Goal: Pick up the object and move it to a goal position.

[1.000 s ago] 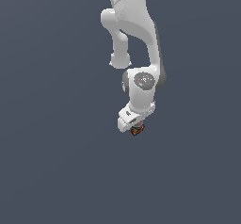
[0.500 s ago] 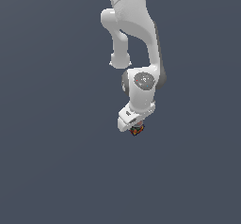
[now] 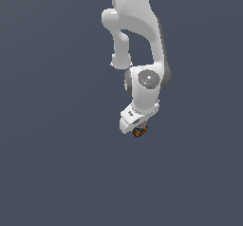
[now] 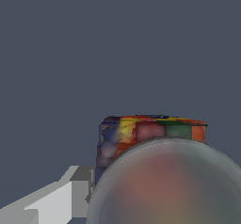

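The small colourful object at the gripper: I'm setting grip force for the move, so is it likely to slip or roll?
The object looks blocky with flat patched sides, so it probably stays stiff and pinches steadily. Its flat sides suggest it is unlikely to roll if released. It is far smaller than the gripper, so it is likely light; modest force should do.

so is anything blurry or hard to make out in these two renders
Exterior view: flat, even light, no cast shadows; the object is a tiny dark speck under the gripper, its patches barely readable. Wrist view: the gripper's greyish round part fills the foreground as a soft blur; the coloured patches behind are sharper.
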Controlling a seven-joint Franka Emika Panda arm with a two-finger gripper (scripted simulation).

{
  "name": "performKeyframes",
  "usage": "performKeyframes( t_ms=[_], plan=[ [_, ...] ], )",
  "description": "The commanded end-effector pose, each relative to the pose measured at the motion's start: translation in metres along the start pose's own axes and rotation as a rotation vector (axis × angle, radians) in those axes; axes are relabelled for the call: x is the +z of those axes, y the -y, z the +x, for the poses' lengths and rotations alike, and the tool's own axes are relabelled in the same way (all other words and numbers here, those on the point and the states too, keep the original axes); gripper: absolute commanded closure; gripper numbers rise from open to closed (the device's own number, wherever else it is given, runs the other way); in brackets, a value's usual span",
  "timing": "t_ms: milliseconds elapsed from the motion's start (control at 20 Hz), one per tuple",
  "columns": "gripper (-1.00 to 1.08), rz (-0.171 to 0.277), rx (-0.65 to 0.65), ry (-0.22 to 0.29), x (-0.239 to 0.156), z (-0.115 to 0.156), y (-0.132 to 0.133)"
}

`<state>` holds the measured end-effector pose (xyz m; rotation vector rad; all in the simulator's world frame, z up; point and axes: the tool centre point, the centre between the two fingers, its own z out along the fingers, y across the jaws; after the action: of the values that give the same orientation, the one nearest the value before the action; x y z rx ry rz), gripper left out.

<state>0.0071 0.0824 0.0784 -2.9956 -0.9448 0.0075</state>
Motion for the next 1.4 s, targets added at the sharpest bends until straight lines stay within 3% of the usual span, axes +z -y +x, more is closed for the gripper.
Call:
performKeyframes(
  t_ms=[0, 800, 1350],
  plan=[
    [1.08, -0.002, 0.000, -0.004, -0.014, 0.008, -0.002],
    [1.08, -0.001, -0.001, -0.005, -0.128, 0.074, -0.015],
    [1.08, -0.001, -0.001, -0.005, -0.186, 0.109, -0.022]
  ],
)
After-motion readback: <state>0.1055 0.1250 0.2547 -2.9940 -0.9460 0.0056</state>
